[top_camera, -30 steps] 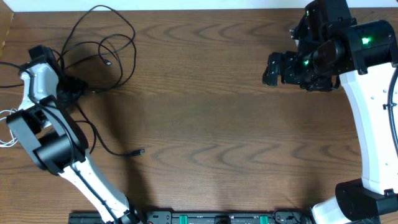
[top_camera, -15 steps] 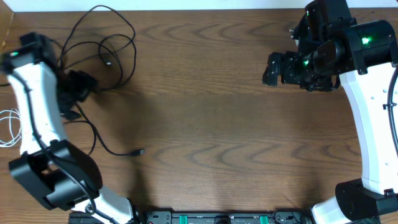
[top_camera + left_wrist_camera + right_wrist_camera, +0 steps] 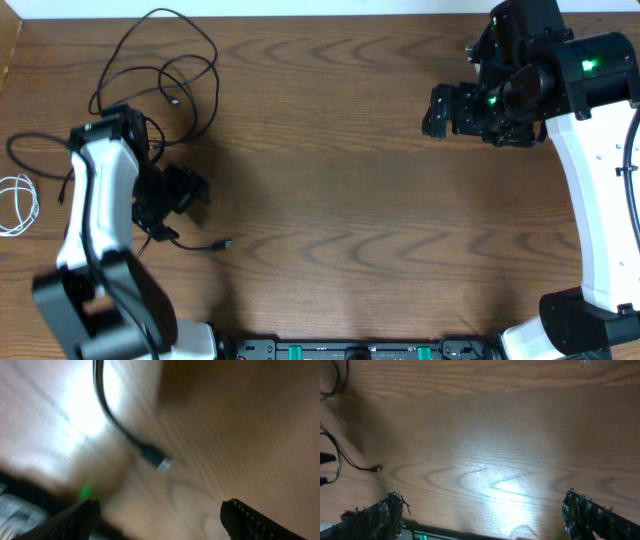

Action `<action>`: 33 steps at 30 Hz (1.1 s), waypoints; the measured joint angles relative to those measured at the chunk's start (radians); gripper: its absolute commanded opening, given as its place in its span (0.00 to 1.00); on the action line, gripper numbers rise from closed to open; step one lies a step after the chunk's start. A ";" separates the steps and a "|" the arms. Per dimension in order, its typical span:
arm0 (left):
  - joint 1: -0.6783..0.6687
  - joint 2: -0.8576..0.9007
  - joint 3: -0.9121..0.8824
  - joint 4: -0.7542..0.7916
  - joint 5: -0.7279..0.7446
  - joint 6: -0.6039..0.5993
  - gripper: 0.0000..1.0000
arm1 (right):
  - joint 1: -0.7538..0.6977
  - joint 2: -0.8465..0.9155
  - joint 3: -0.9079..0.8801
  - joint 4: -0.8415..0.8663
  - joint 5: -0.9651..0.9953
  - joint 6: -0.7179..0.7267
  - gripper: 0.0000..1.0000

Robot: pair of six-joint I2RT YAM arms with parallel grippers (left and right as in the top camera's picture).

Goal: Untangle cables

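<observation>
Black cables (image 3: pixel 214 75) lie in overlapping loops at the far-left corner of the bench (image 3: pixel 350 200). One strand runs under the left arm to a plug end (image 3: pixel 156 459) that lies flat on the wood nearer the front edge, and a white cable (image 3: pixel 18 200) sits coiled at the left edge. The main risk is a tug on that free end while the loops are crossed, which would likely cinch the tangle instead of loosening it. The plug is also small and low, so a closing pinch may skid off it or scrape the wood, and the blurred wrist view makes aiming harder. A swing of the left arm might sweep the white cable off the edge. The left fingers (image 3: pixel 75 517) are spread above the plug, touching and holding nothing. The right fingers (image 3: pixel 590 515) hang fully spread and empty near the far-right corner.
</observation>
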 measured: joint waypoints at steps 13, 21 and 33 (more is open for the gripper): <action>0.000 -0.137 -0.442 0.367 0.011 -0.274 0.68 | 0.000 0.000 0.000 0.002 0.000 0.000 0.99; 0.000 -0.136 -0.461 0.446 -0.042 -0.401 0.55 | 0.000 0.000 0.000 0.002 0.000 0.000 0.99; 0.000 -0.097 -0.485 0.505 -0.134 -0.447 0.39 | 0.000 0.000 0.000 0.002 0.000 0.000 0.99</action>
